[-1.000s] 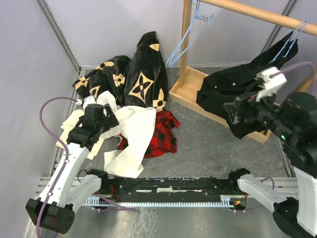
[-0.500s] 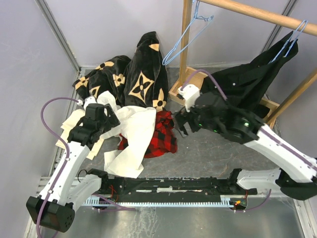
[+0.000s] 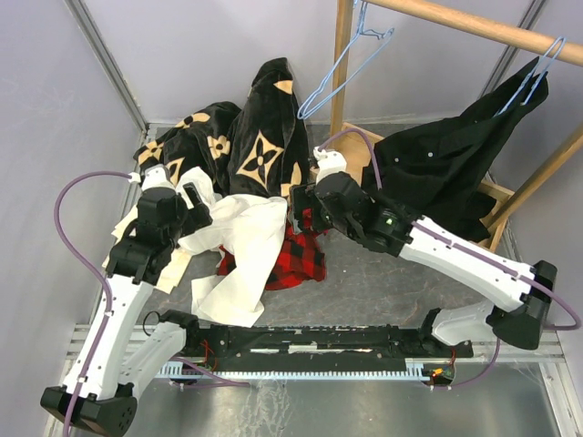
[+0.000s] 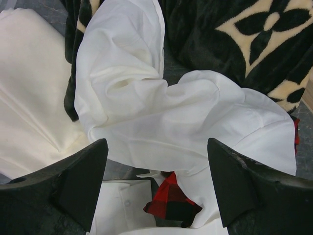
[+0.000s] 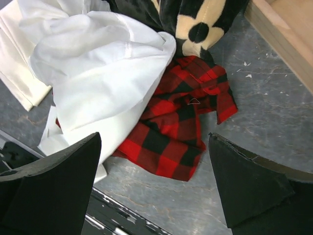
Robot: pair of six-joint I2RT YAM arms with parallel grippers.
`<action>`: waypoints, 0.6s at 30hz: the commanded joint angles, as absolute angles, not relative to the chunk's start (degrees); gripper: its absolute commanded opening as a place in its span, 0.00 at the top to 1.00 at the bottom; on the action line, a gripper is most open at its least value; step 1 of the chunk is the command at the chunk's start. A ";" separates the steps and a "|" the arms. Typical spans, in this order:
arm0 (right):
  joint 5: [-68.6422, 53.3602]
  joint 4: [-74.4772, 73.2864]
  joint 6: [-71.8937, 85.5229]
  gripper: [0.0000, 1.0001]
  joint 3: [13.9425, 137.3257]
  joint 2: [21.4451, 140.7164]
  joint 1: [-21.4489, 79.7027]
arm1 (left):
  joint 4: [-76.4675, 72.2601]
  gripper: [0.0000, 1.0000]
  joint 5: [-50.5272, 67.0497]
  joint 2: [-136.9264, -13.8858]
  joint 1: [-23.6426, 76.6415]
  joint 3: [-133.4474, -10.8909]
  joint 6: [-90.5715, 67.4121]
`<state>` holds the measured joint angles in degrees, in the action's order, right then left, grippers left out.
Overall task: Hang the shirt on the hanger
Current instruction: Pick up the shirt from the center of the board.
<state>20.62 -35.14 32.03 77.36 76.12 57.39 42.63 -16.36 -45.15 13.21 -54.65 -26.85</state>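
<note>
The left jaws hang spread wide, gripping nothing, well above the crumpled white cotton button-up shirt (image 4: 161, 117). The right jaws are likewise released over a red-and-black plaid shirt (image 5: 176, 127) on the grey tabletop (image 5: 274, 122), with the white shirt to their left. The thin light-blue wire hanger (image 3: 337, 73) hangs well beyond both.

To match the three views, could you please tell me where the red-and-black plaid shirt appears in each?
Top external: plaid shirt at centre.
Left wrist: plaid shirt at bottom centre.
Right wrist: plaid shirt at centre.
Shared landmark: white shirt overlapping it.
</note>
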 commanded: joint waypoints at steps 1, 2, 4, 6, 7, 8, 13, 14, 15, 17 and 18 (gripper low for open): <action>22.78 -30.03 38.41 0.03 76.87 79.03 57.50 | 41.99 0.12 -16.49 -43.35 12.92 -54.92 -22.45; 22.89 -29.96 38.87 0.05 76.70 79.61 57.37 | 41.70 0.12 -16.31 -42.94 12.92 -54.58 -22.49; 22.83 -29.88 39.99 0.08 76.48 80.69 56.95 | 41.25 0.12 -16.33 -42.15 12.91 -53.90 -22.54; 22.01 -29.85 40.66 0.13 76.51 81.86 56.33 | 40.95 0.12 -16.44 -41.65 12.92 -53.59 -22.68; 21.46 -29.99 40.94 0.16 76.58 82.58 56.02 | 40.81 0.12 -16.44 -41.52 12.92 -53.42 -22.68; 20.96 -30.30 41.37 0.18 76.74 83.19 55.69 | 40.72 0.12 -16.24 -41.49 12.92 -53.25 -22.68; 12.70 -26.38 41.27 0.22 76.40 87.28 54.10 | 40.09 0.12 -15.83 -41.75 12.92 -52.85 -22.68; 10.64 -25.40 41.27 0.22 76.46 88.25 54.14 | 40.00 0.12 -15.76 -41.87 12.97 -52.83 -22.68; 9.67 -24.94 41.47 0.22 76.79 89.30 54.14 | 39.91 0.12 -15.74 -41.92 12.93 -52.76 -22.68; 9.08 -24.66 42.37 0.22 77.46 91.28 54.04 | 39.84 0.13 -15.61 -42.01 12.89 -52.77 -22.68; 9.11 -24.55 42.63 0.21 77.71 92.17 54.06 | 39.82 0.13 -15.59 -42.08 12.95 -52.80 -22.68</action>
